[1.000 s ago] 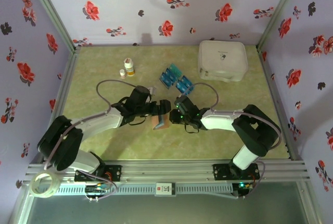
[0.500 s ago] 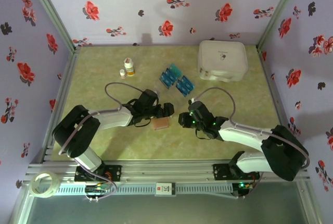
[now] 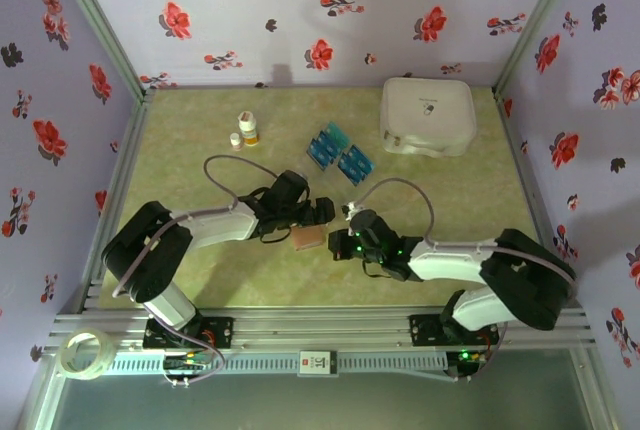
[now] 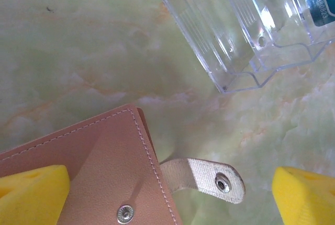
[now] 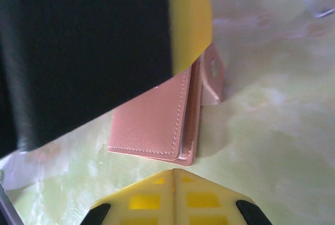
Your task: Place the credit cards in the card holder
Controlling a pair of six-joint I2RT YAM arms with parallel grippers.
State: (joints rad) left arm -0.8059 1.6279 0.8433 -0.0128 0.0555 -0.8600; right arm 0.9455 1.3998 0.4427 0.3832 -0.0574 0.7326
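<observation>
The right gripper has its yellow fingertips pressed flat together with nothing between them, their point just short of the near stitched edge of the small brown leather-like folding card holder. The card holder lies folded on the pale green marbled table, its edges slightly gaping and its snap strap undone and lying on the surface beside it. The left gripper hangs over the far side of the card holder with its jaws spread wide and gripping nothing: one yellow pad sits over a corner of the leather, the other beyond the loose strap. Both arms lie low and stretched toward the centre, the left reaching in from its base, the right bent back across the front of the table, so the two wrists crowd the card holder from opposite sides. Just beyond it stands a clear plastic tray, apart from the leather, holding the teal-blue credit cards. Bare table lies open in front and to the left. A white rounded-square case sits in the far right corner, and two small bottles stand toward the far left.
</observation>
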